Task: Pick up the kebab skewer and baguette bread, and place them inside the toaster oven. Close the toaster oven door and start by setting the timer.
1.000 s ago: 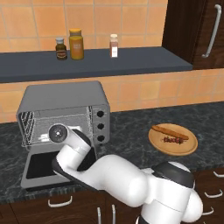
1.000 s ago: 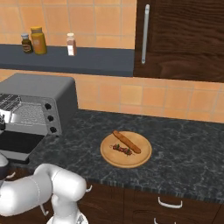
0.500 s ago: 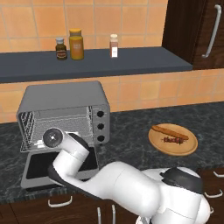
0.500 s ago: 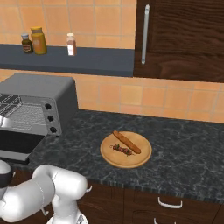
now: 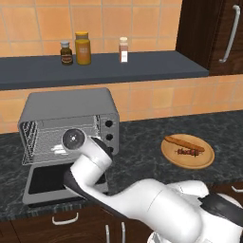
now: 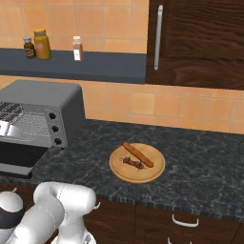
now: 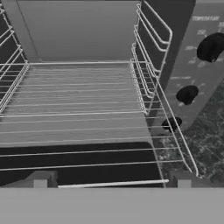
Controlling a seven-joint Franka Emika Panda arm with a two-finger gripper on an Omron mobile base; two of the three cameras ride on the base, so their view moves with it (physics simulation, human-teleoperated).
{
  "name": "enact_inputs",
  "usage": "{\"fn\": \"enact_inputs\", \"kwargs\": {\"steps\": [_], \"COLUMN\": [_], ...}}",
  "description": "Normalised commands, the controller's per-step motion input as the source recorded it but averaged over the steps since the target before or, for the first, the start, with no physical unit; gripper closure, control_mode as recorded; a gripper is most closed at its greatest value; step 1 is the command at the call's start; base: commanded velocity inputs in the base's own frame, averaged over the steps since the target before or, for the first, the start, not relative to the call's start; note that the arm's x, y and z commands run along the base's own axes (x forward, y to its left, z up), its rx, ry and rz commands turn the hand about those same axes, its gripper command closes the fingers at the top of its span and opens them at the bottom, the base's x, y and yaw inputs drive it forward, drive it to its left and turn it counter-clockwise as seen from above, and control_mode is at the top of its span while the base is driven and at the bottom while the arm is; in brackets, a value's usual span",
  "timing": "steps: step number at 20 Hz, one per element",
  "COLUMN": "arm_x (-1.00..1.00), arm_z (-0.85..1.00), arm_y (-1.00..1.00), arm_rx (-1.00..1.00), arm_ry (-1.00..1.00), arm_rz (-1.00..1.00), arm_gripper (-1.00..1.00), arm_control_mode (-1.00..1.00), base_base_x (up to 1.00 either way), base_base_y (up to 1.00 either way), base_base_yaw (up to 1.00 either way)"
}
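we judge kebab skewer (image 5: pixel 187 152) light, thin, slippery | we pinch mid-stick, crosswise | gripper state: we cannot tell

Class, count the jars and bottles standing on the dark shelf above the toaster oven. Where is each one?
3, side by side on the shelf: a small dark jar at the left, a taller orange jar next to it, and a white-capped spice bottle further right. None looks hidden.

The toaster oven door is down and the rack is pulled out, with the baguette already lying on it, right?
Not quite. The toaster oven door is down, but the wire rack is bare in the hand view. The baguette bread lies on the wooden plate beside the kebab skewer, as the right base view shows.
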Motion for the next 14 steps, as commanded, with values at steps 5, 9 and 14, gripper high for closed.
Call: {"fn": "enact_inputs", "kwargs": {"steps": [5,9,14], "arm_x": [0.00,0.00,0.16], "arm_z": [0.07,0.00,0.00], "arm_y": [-1.00,-1.00,-1.00], "arm_rx": [0.08,0.10,0.09], "arm_ry": [0.13,0.17,0.25], "arm_rz": [0.00,0.00,0.00], "arm_gripper": [-1.00,-1.00,-1.00], "arm_control_mode": [-1.00,-1.00,-1.00], "base_base_x": [0.00,0.00,0.00], "base_base_y": [0.00,0.00,0.00], "base_base_yaw": [0.00,0.00,0.00]}}
